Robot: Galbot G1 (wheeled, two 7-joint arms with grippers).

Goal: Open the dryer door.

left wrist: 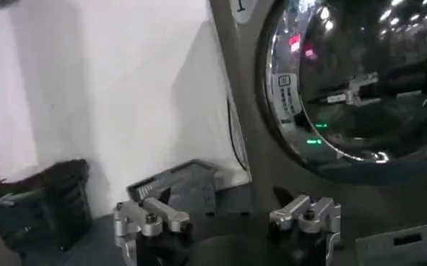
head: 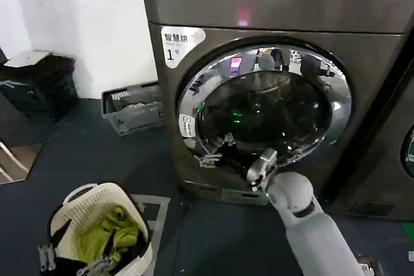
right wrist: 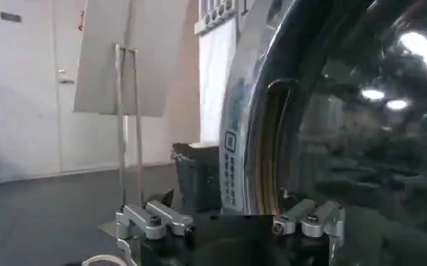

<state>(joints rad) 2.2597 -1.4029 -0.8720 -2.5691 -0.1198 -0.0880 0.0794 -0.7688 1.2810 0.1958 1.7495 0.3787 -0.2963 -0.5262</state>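
Observation:
The dryer [head: 194, 11] is a dark grey-brown front loader with a white label marked "1". Its door [head: 272, 101], a chrome ring round dark domed glass, sits flat against the front. My right gripper [head: 217, 153] is at the door's lower left rim and is open. In the right wrist view its fingers [right wrist: 155, 217] stand wide apart, with the chrome rim and its handle slot [right wrist: 269, 144] just ahead of the right gripper [right wrist: 231, 220]. My left gripper [head: 71, 262] hangs open low at the left, over a laundry basket. The left gripper [left wrist: 227, 217] faces the door [left wrist: 372, 72] from a distance.
A white laundry basket [head: 97, 192] with green and dark clothes stands on the floor at the front left. A grey crate [head: 132, 108] lies by the wall beside the dryer. A black bin [head: 39, 82] is at the far left, and another dark machine [head: 394, 159] adjoins the dryer's right side.

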